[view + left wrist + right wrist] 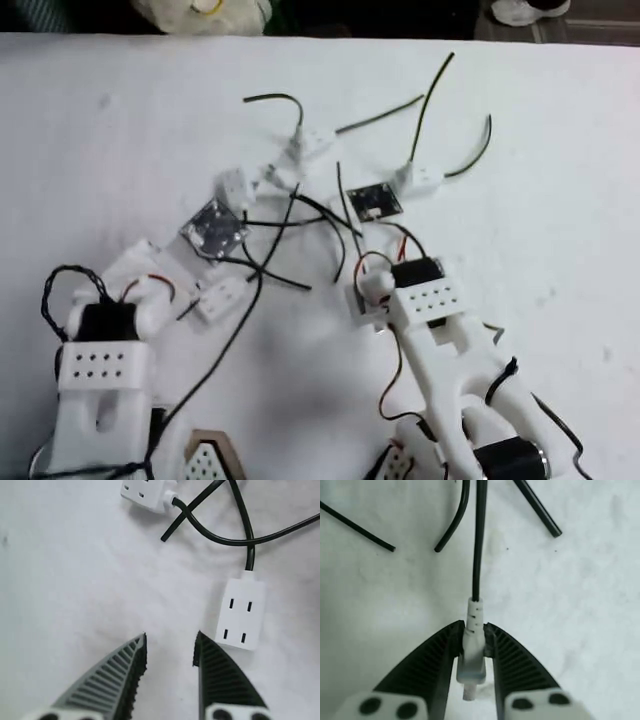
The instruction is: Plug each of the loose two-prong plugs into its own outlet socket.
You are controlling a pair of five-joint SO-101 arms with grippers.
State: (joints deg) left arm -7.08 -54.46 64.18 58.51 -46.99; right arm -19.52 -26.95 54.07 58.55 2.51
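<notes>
My right gripper [473, 626] is shut on a white two-prong plug [472, 655]. The plug's black cord [478, 545] runs straight away from the fingers over the table. In the high view this gripper [370, 290] sits near the table's middle, under its wrist. My left gripper [170, 637] stands open just above the cloth with nothing between its fingers. A white outlet socket [240, 612] lies face up right beside one fingertip [200, 645]; in the high view that socket [222, 297] is right of the left gripper [160, 282]. A second white socket [147, 492] lies farther off.
More white sockets [235, 185] [310, 145] [425, 178] with black cords lie across the middle and back of the white table. The two dark squares seen among them are the circuit boards of my wrist cameras. Loose cord ends [551, 527] cross in front of the right gripper.
</notes>
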